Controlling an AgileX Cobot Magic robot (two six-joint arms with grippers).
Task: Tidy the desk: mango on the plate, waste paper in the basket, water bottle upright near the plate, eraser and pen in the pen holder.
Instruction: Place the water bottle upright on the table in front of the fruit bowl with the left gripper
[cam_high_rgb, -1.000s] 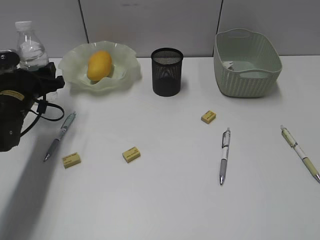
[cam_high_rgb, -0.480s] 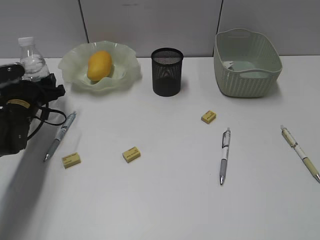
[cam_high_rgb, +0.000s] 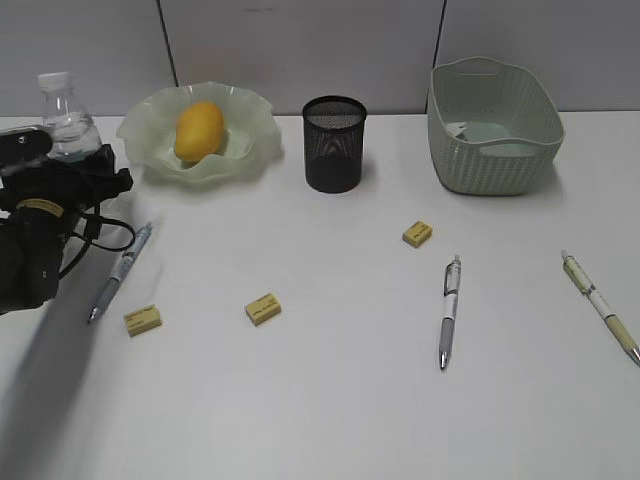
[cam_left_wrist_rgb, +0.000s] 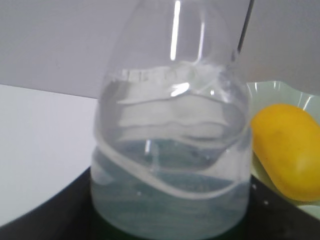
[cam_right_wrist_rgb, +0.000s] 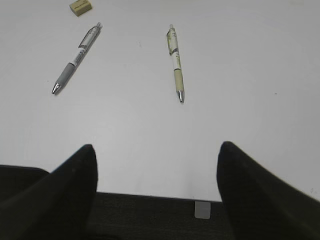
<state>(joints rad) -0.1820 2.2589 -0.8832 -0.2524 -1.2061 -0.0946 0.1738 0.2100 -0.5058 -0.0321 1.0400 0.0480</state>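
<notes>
The left gripper (cam_high_rgb: 85, 165) sits around the base of the upright water bottle (cam_high_rgb: 66, 118), just left of the plate (cam_high_rgb: 250, 130) holding the mango (cam_high_rgb: 198, 130); whether it clamps or has let go, I cannot tell. A second ago the bottle stood higher; it has since come down and shifted slightly right. The right gripper (cam_right_wrist_rgb: 156, 165) hangs spread and empty above the desk (cam_right_wrist_rgb: 240, 75).

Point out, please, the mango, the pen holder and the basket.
mango (cam_high_rgb: 198, 130): exterior view, middle of the fruit.
pen holder (cam_high_rgb: 334, 150): exterior view, front mesh wall.
basket (cam_high_rgb: 490, 165): exterior view, front woven wall.
</notes>
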